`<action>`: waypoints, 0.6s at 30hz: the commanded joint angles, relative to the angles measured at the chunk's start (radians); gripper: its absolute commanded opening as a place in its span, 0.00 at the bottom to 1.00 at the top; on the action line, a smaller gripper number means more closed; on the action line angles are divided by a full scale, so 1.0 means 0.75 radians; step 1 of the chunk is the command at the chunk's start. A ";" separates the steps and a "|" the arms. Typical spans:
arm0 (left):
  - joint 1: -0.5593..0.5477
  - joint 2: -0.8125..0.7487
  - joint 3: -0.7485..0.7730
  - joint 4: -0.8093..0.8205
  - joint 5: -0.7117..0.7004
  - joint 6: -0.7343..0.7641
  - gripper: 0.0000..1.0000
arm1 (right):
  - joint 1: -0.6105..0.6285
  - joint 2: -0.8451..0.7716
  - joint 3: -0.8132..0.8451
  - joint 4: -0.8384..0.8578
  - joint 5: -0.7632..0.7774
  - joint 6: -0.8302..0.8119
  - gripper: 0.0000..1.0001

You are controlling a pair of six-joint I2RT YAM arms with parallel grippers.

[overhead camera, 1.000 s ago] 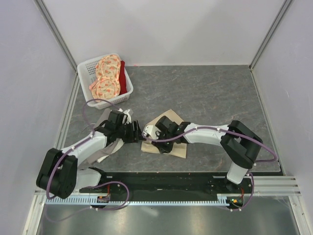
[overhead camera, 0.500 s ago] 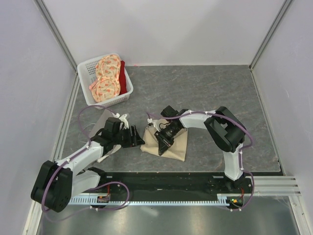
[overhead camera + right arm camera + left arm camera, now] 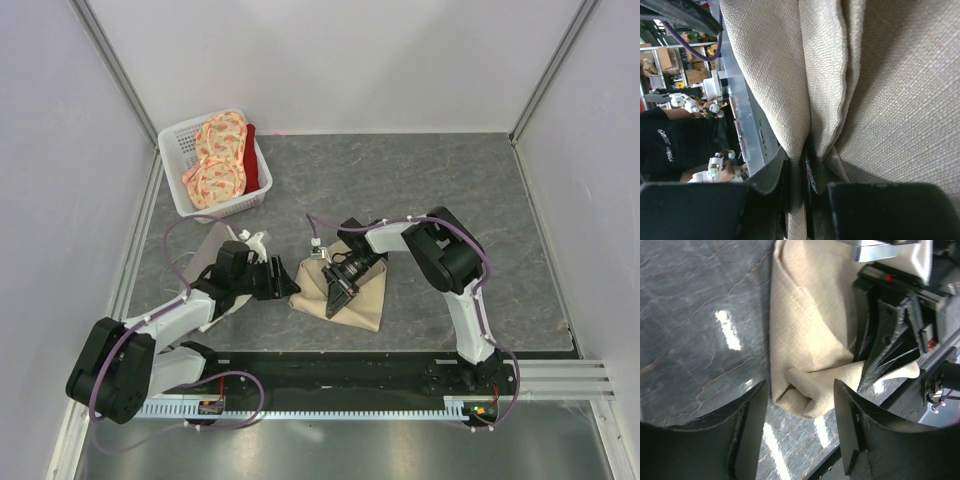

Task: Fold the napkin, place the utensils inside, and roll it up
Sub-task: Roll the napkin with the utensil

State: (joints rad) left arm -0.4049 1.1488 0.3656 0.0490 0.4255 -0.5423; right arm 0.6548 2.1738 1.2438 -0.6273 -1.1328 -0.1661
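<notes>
1. Napkin (image 3: 366, 300): lies bunched and partly folded close to the near edge, about mid-counter. No fork is visible.
2. Right gripper (image 3: 797, 162): clamped on a raised fold of the napkin, with cloth pinched between the fingers.
3. Left gripper (image 3: 799, 390): jaws apart and empty, just left of the napkin's near-left corner.
4. Handling: the cloth is judged thin, light and limp. It drapes, creases, and may slip from a shallow pinch. Take hold at a corner or hem, through both layers.
5. Basket (image 3: 228, 206): far-left corner, holding a floral cloth (image 3: 215, 160).
</notes>
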 commanded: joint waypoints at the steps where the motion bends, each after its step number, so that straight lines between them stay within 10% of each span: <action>1: -0.016 0.029 -0.029 0.204 0.071 -0.038 0.58 | -0.026 0.075 0.015 -0.021 0.071 -0.065 0.16; 18: -0.027 0.250 0.001 0.287 0.085 -0.085 0.11 | -0.041 0.043 0.029 -0.025 0.158 -0.020 0.20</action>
State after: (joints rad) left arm -0.4213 1.3083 0.3439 0.2432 0.4824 -0.5907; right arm 0.6323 2.2078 1.2594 -0.6670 -1.1671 -0.1623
